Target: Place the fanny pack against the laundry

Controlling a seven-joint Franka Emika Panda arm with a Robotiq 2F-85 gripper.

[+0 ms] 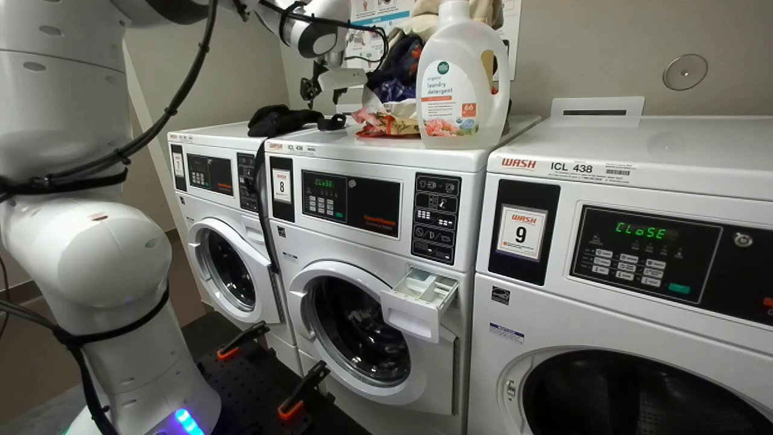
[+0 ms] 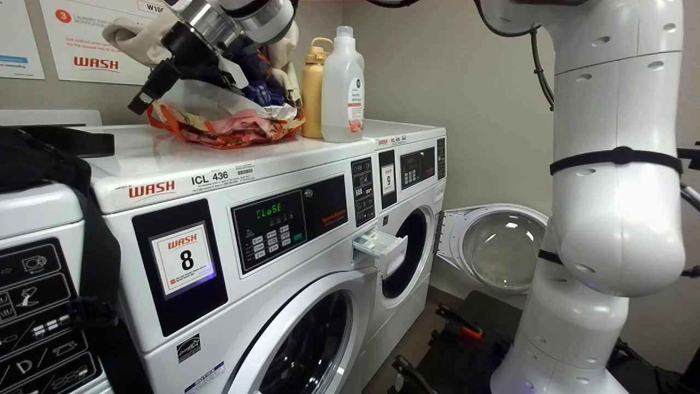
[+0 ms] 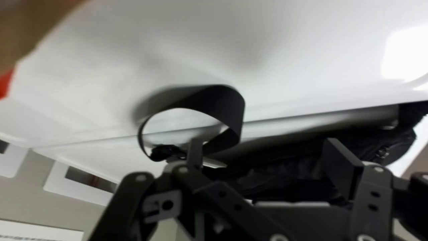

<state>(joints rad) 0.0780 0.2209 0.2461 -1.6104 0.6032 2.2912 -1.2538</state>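
The fanny pack (image 1: 279, 121) is a black floppy pouch lying over the tops of washer 8 and the washer beside it. It also shows in an exterior view (image 2: 33, 158) at the left edge. One strap (image 1: 264, 205) hangs down the front; a looped strap (image 3: 227, 100) lies on the white top. My gripper (image 1: 325, 95) is open and empty above the washers, apart from the pack in that view. In the wrist view the pouch (image 3: 284, 170) shows beyond and between the open fingers (image 3: 267, 157). The laundry (image 1: 398, 66) is piled in a floral red-edged bag (image 2: 229, 128) on washer 8.
A white detergent bottle (image 1: 459, 90) stands beside the bag at the front of washer 8. A yellow bottle (image 2: 313, 96) stands behind it. The detergent drawer (image 1: 416, 302) of washer 8 is pulled out. Washer 9's round door (image 2: 500, 249) is swung open.
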